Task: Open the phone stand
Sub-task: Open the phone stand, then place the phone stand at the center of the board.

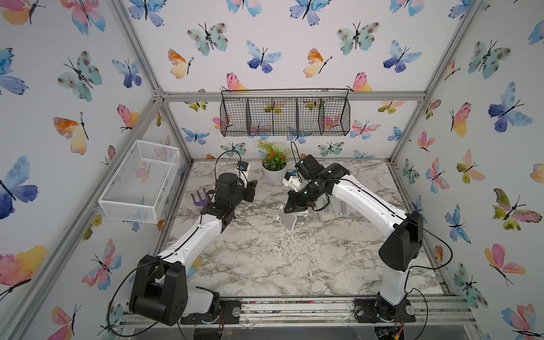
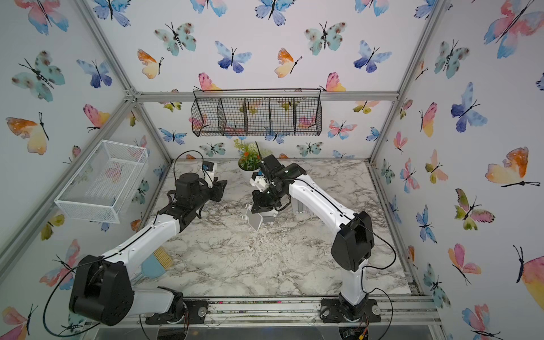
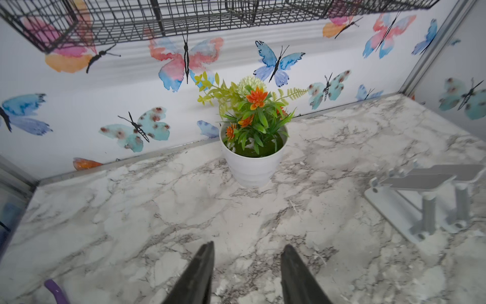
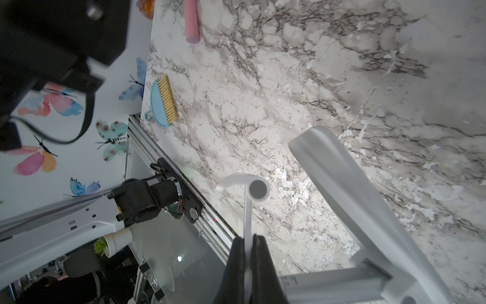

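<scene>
Left gripper (image 3: 247,244), plant (image 3: 252,115) in white pot (image 3: 252,168)

The left arm (image 1: 191,235) and right arm (image 1: 362,194) have white shells, bulky black joints and looping black cables (image 4: 88,115).

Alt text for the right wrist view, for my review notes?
The right gripper is shut on a thin white edge of the phone stand, with the marble table behind it. A blue hand brush with tan bristles lies near the table's edge.
</scene>
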Action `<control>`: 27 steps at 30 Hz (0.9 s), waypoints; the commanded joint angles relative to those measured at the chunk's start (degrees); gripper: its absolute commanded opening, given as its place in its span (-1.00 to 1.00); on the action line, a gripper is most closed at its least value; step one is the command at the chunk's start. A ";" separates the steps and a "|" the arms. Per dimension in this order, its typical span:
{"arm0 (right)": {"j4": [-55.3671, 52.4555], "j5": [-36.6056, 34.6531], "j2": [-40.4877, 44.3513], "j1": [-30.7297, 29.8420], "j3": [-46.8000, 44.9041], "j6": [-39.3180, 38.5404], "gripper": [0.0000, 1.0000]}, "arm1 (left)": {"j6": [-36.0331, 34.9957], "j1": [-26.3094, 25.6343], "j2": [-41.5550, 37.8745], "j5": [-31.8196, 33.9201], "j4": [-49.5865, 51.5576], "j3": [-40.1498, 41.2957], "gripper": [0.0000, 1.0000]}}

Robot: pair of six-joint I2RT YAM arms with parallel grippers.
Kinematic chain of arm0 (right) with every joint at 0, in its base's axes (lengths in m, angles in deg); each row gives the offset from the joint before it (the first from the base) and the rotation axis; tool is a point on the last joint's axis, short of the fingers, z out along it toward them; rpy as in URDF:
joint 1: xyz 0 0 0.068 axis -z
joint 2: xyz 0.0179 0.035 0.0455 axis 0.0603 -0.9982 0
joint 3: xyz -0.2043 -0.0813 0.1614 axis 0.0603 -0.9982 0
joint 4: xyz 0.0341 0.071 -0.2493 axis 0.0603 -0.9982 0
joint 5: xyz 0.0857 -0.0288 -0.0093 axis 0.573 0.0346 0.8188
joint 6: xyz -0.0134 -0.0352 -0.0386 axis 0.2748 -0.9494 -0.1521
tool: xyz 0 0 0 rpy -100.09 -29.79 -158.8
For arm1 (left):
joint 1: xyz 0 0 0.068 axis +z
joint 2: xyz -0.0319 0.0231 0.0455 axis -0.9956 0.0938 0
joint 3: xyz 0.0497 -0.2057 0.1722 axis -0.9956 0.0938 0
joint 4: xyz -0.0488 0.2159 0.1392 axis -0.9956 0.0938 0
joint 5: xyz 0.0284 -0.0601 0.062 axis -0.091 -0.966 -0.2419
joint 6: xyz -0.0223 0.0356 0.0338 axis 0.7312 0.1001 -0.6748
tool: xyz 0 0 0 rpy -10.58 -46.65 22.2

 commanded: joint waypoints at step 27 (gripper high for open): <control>57.63 14.61 1.48 8.97 -30.03 54.62 -0.98 | 5.65 -2.25 -26.11 -1.26 22.57 6.37 0.97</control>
